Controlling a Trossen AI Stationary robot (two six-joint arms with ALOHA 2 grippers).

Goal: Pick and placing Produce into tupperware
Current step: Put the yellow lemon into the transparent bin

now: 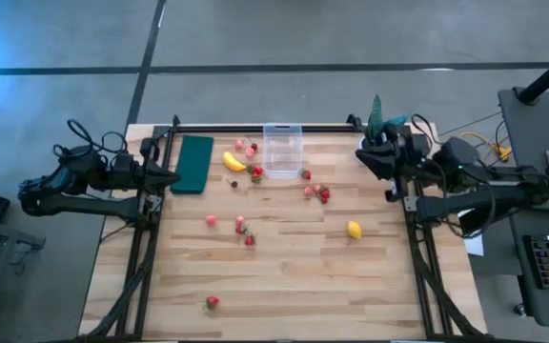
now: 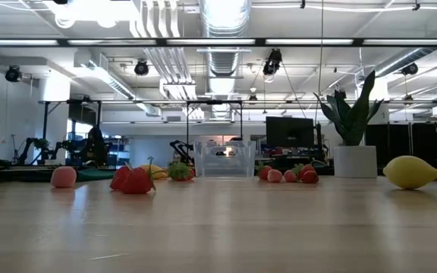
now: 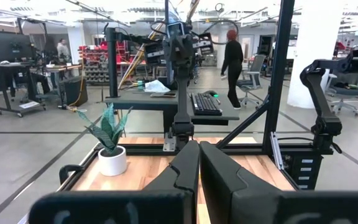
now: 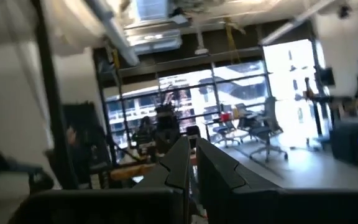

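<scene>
The clear tupperware (image 1: pixel 282 151) (image 2: pixel 224 159) stands open near the table's far edge. A yellow banana (image 1: pixel 233 162) lies just left of it, and a lemon (image 1: pixel 354 230) (image 2: pixel 410 172) sits toward the right. Red and pink strawberries lie scattered: beside the box (image 1: pixel 254 172), right of it (image 1: pixel 318 191), mid-table (image 1: pixel 242 229) (image 2: pixel 133 180), and one near the front (image 1: pixel 212 303). My left gripper (image 1: pixel 172 178) (image 3: pixel 197 157) waits shut at the table's left edge. My right gripper (image 1: pixel 364 152) (image 4: pixel 191 157) moves shut at the far right, away from the produce.
A dark green pad (image 1: pixel 194 164) lies at the far left beside my left gripper. A potted plant (image 1: pixel 381 118) (image 2: pixel 353 144) (image 3: pixel 110 154) stands at the far right corner, next to my right gripper. The black frame rail (image 1: pixel 255 127) runs along the far edge. Bare wood (image 1: pixel 332 286) fills the near half.
</scene>
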